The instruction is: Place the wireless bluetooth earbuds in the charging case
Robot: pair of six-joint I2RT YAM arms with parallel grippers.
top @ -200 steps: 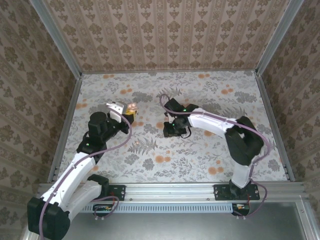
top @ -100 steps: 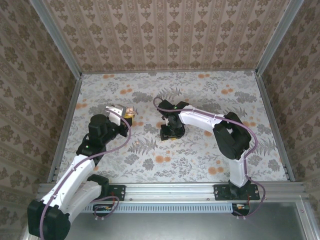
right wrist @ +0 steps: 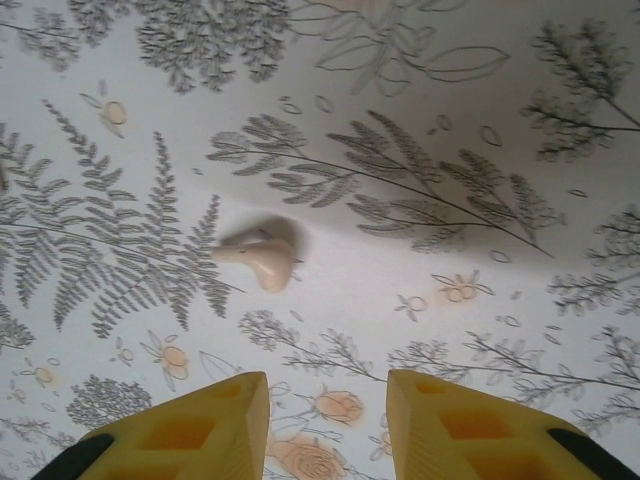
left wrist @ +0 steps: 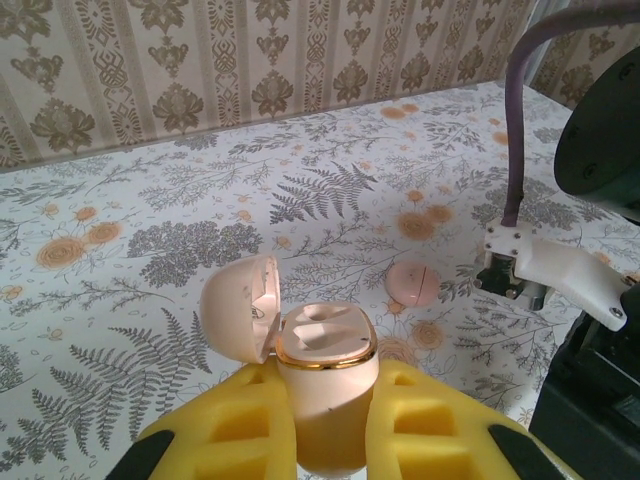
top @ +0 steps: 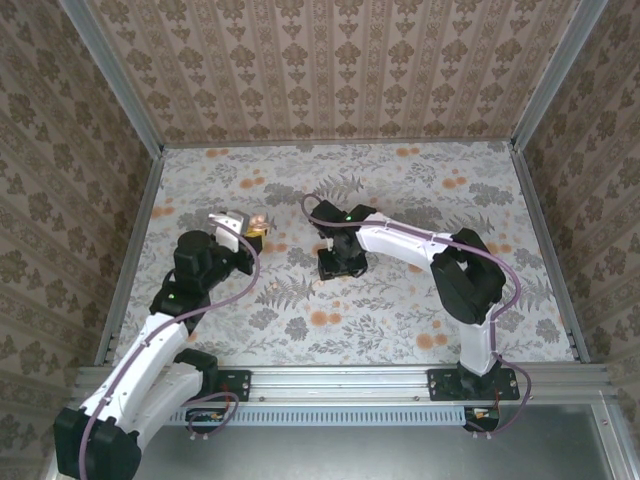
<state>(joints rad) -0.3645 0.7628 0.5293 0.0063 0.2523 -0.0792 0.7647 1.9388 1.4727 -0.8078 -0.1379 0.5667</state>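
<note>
Hovering partly open, my right pincer [right wrist: 325,388]: earbud [right wrist: 262,255] just beyond its tips, left of centre, long axis left-right; left pincer [left wrist: 330,400] clamps charging case [left wrist: 325,350].

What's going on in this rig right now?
The left gripper is shut on the charging case, holding it upright above the table with its lid flipped open. From what shows, its sockets look empty. The right gripper is open and hovers just over an earbud lying on the table, not touching it. Likely next it grabs the earbud, but nothing has been inserted yet.
</note>
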